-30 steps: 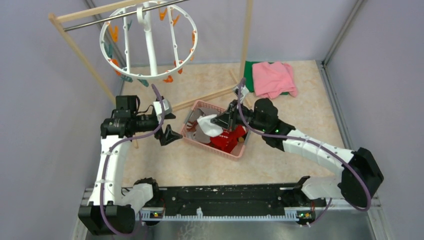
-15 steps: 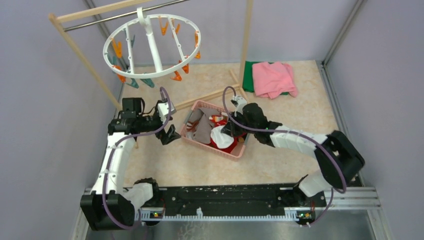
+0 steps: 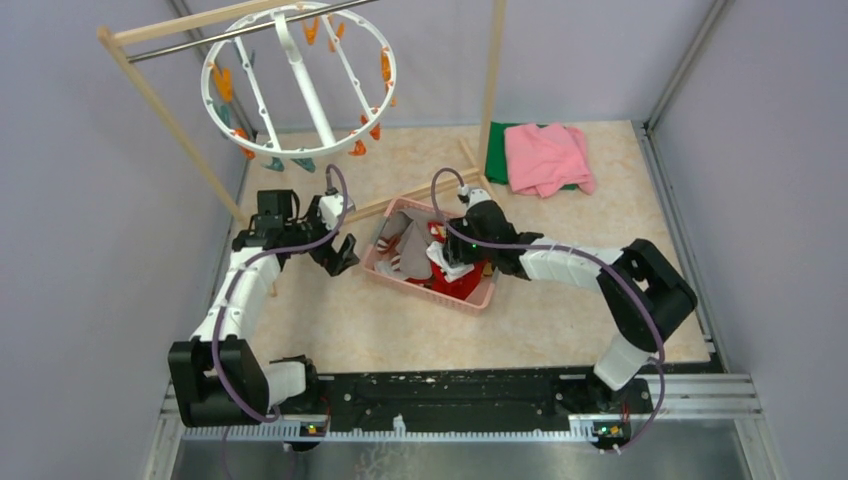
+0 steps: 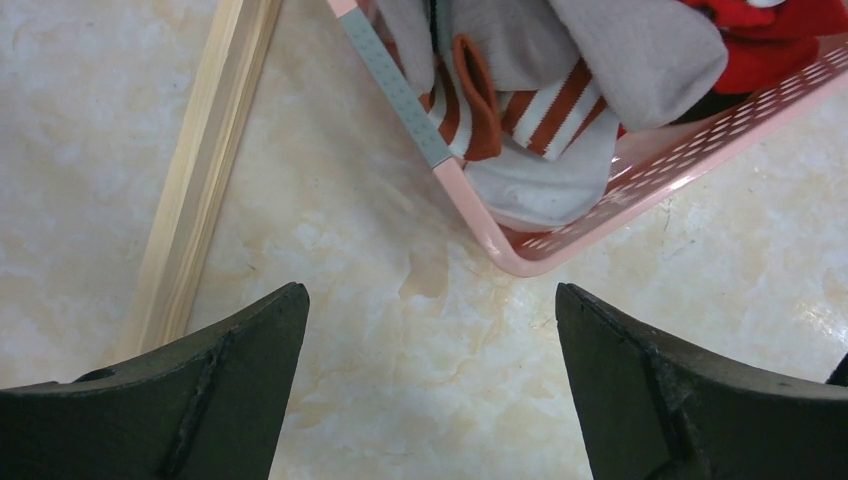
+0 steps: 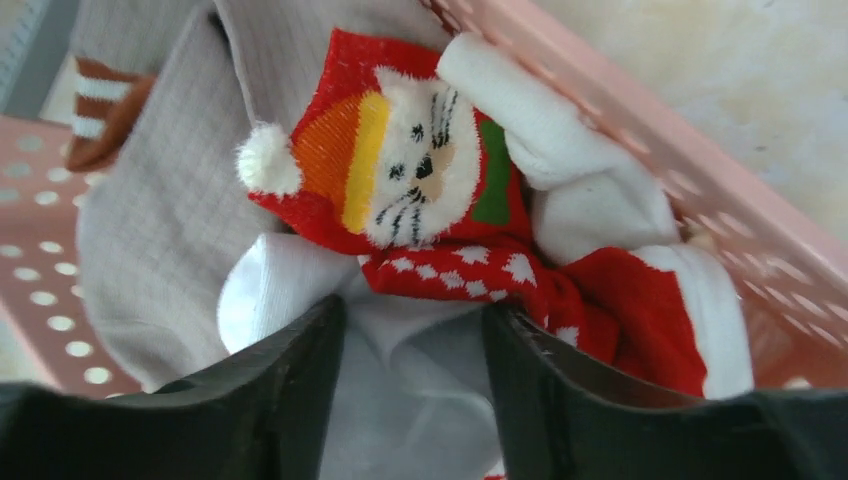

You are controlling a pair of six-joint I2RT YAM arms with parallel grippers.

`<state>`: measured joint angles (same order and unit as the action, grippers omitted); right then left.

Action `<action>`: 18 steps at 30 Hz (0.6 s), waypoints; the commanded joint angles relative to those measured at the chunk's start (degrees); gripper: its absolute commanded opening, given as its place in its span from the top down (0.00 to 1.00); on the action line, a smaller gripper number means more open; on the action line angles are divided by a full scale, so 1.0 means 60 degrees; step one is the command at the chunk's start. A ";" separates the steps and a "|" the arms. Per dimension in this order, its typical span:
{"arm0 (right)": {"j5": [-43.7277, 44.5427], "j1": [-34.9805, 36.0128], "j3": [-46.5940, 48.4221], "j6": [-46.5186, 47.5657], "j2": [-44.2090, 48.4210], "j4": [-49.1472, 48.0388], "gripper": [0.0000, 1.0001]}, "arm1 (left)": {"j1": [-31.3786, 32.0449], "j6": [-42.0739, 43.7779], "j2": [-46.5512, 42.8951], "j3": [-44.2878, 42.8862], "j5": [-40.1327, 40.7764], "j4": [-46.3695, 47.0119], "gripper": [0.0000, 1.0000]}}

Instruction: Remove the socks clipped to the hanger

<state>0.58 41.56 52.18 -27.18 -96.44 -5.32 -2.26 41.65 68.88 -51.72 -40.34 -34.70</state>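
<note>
Socks (image 3: 432, 258) – red, white, grey, striped – heaped at centre; hanger (image 3: 298, 85) tilted at 11 o'clock, clips bare.
</note>
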 commanded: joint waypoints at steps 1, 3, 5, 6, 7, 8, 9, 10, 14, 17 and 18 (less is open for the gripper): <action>0.0933 -0.0059 0.0955 0.0333 0.1420 0.1374 0.32 | 0.0025 -0.0670 0.0111 0.0272 0.0549 0.1130 0.01; 0.0832 -0.0063 0.1497 0.0324 0.1936 0.2007 0.04 | 0.0025 -0.1031 0.0105 0.0323 0.0859 0.1393 0.01; 0.0919 -0.0058 0.2019 0.0342 0.2313 0.2904 0.01 | 0.0011 -0.1352 0.0146 0.0326 0.1159 0.1551 0.01; 0.1010 -0.0068 0.2059 0.0341 0.2538 0.3140 0.01 | 0.0011 -0.1469 0.0163 0.0349 0.1265 0.1656 0.01; 0.1054 -0.0078 0.2004 0.0373 0.2779 0.3307 0.01 | 0.0011 -0.1583 0.0154 0.0394 0.1360 0.1790 0.01; 0.1100 -0.0094 0.1942 0.0425 0.3110 0.3480 0.01 | 0.0011 -0.1665 0.0155 0.0459 0.1429 0.1909 0.01; 0.1262 -0.0100 0.1898 0.0448 0.3376 0.3771 0.01 | 0.0011 -0.1776 0.0151 0.0507 0.1498 0.2049 0.01; 0.1362 -0.0152 0.1784 0.0456 0.3636 0.3989 0.01 | 0.0011 -0.1841 0.0151 0.0559 0.1571 0.2150 0.01; 0.1711 -0.0509 0.1098 0.0444 0.4998 0.4551 0.01 | 0.0012 -0.2080 0.0102 0.0877 0.1814 0.2674 0.01; 0.2253 -0.1383 0.0271 0.0580 0.6013 0.4780 0.01 | 0.0011 -0.2773 0.0101 0.1343 0.2189 0.3878 0.01; 0.2574 -0.1775 -0.0146 0.0749 0.6333 0.4657 0.01 | 0.0000 -0.2939 0.0104 0.1568 0.2230 0.4360 0.01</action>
<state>9.19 37.56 57.45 -24.99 -64.95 18.37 -2.26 29.21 69.78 -45.71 -29.43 -19.79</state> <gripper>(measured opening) 0.985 0.988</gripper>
